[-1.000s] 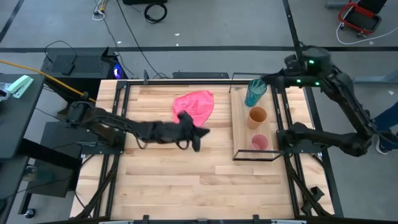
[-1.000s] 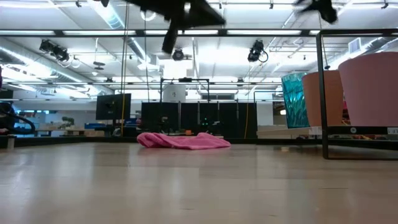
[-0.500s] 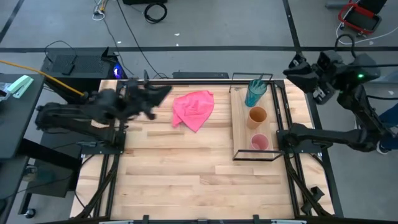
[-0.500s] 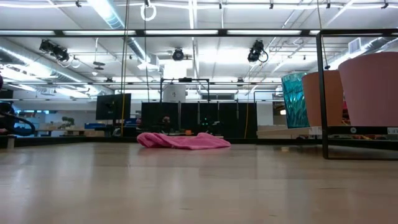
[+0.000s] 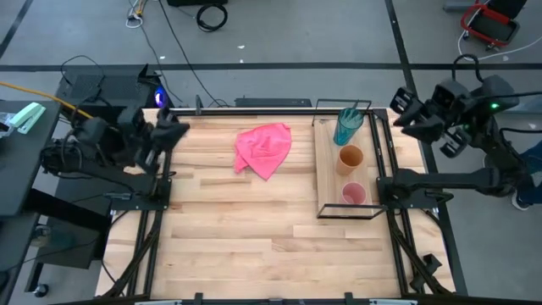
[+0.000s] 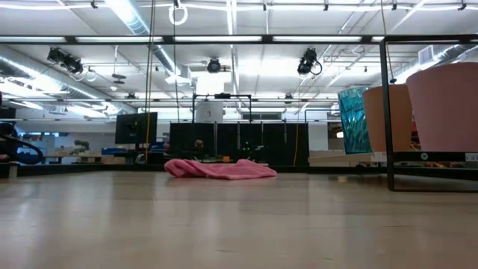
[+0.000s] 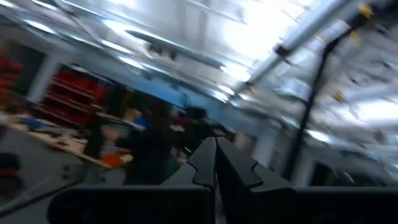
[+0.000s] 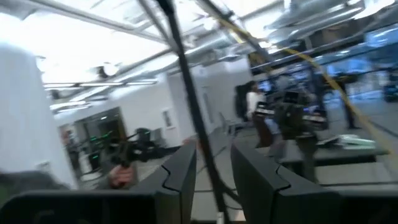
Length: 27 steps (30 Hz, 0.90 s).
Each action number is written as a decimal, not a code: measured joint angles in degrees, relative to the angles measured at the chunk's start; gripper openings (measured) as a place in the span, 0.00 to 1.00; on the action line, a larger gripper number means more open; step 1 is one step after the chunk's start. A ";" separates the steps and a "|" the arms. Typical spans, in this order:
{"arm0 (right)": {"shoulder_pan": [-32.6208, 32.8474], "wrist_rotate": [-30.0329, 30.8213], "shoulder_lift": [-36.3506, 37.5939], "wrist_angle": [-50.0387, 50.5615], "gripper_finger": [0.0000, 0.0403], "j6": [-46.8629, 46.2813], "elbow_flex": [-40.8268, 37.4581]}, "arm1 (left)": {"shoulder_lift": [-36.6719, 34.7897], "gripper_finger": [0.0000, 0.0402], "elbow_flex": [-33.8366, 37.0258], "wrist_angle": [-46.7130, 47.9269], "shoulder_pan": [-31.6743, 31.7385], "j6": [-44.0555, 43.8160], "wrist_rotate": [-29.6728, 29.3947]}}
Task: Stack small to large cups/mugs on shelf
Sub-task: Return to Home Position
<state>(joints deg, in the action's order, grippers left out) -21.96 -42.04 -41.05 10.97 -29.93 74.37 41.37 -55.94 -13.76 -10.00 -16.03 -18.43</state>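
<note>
Three cups stand upright in a row on the light-wood shelf (image 5: 329, 178) at the table's right, each on its own base. The teal cup (image 5: 345, 125) is farthest, the orange cup (image 5: 351, 158) in the middle, the pink cup (image 5: 353, 194) nearest. They also show in the low view: teal (image 6: 352, 119), orange (image 6: 388, 118), pink (image 6: 448, 108). My left gripper (image 5: 179, 129) is shut and empty over the table's far left corner. My right gripper (image 5: 398, 108) is open and empty beyond the shelf's far right. Both wrist views look into the room.
A crumpled pink cloth (image 5: 264, 148) lies on the table's far middle, left of the shelf, and shows in the low view (image 6: 220, 169). The shelf's black wire frame (image 5: 347, 213) rims the board. Bare tabletop lies in front of the cloth.
My left gripper has drawn back from beside the pink cloth toward the table's far left corner and tipped upward. My right gripper has drawn back from near the teal cup toward the table's right edge. The cups and the cloth have stayed where they were.
</note>
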 joint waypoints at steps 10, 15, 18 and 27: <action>18.60 0.30 -1.38 -3.02 0.27 11.07 0.10 | 1.76 0.07 0.02 5.53 -8.08 5.25 2.17; 23.67 0.47 -2.94 -2.89 0.27 13.44 0.09 | 1.18 0.08 0.04 5.27 -9.12 7.72 1.71; 22.76 4.77 -2.31 -1.48 0.27 13.95 0.07 | -0.10 0.06 0.04 6.66 -7.75 8.63 -2.50; 12.57 24.68 3.12 9.28 0.27 21.41 0.07 | -2.27 0.05 0.07 12.42 7.18 10.27 -3.91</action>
<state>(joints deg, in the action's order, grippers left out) -9.39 -17.36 -37.93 20.24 -8.53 74.43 39.10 -55.87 -1.33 -2.82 -5.77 -22.33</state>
